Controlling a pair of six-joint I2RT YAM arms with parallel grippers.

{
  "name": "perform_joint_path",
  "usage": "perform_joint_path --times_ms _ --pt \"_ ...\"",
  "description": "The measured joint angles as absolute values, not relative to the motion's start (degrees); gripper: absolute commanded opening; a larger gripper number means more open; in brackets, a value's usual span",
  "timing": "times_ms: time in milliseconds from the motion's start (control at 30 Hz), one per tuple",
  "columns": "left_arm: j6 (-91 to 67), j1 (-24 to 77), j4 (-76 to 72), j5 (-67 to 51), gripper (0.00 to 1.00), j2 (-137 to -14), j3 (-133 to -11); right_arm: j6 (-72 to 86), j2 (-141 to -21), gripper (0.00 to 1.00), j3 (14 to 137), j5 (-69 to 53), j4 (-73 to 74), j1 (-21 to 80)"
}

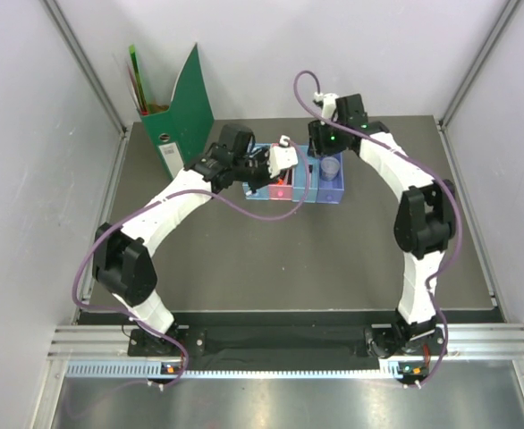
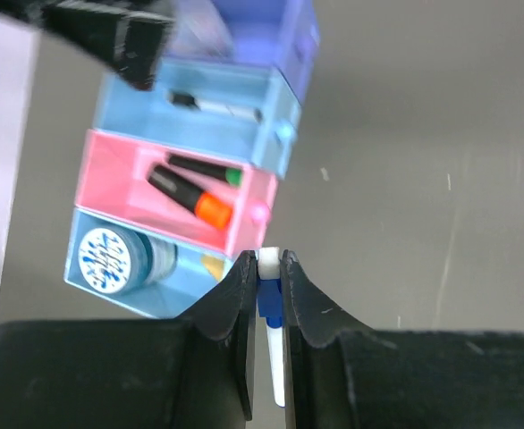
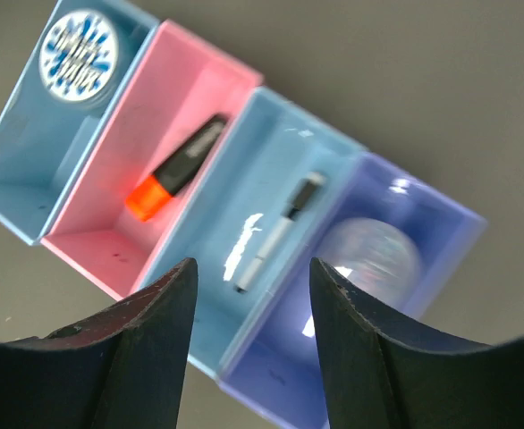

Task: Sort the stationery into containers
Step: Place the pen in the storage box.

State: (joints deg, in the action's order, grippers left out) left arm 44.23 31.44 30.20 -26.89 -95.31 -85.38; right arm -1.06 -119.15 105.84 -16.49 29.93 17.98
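My left gripper (image 2: 268, 261) is shut on the white pen with the blue cap (image 2: 270, 299), just off the near end of the pink tray (image 2: 110, 170). That tray holds the orange-and-black highlighter (image 2: 190, 197) and the green-capped marker (image 2: 204, 168). A jar with a blue-patterned lid (image 3: 81, 46) lies in the blue tray (image 3: 12, 179). A grey pen (image 3: 275, 234) lies in the light blue tray (image 3: 244, 152). My right gripper (image 3: 253, 268) hangs open over the purple tray (image 3: 441, 232), which holds a clear cup (image 3: 369, 255).
The tall green file holder (image 1: 177, 125) with coloured sheets stands at the back left, close to the left arm. The tray row (image 1: 293, 183) sits mid-table toward the back. Both wrists crowd together above the trays. White walls enclose the table on three sides.
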Motion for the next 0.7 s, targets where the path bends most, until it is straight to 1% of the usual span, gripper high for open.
perform_joint_path --times_ms 133,267,333,467,600,700 --pt "33.6 31.4 22.9 -27.1 0.0 -95.4 -86.7 -1.8 -110.9 0.54 103.6 -8.2 29.7 16.7" --pt "23.5 31.4 15.7 -25.8 0.0 -98.6 -91.4 -2.6 -102.6 0.56 100.6 0.8 28.2 12.8" --pt "19.7 31.4 12.9 -24.6 0.0 -101.8 -94.4 -2.9 -99.9 0.57 99.5 5.3 27.8 10.5" --pt "11.0 31.2 9.9 -24.0 0.0 -112.5 -104.2 -3.4 -96.8 0.57 95.9 12.0 26.5 5.8" --pt "3.8 30.8 9.6 -25.0 0.0 -122.0 -111.0 -3.6 -95.9 0.57 91.9 14.3 26.7 3.9" --pt "-0.6 30.6 9.5 -25.7 0.0 -126.9 -113.6 -3.7 -95.4 0.57 89.7 14.7 27.4 3.9"
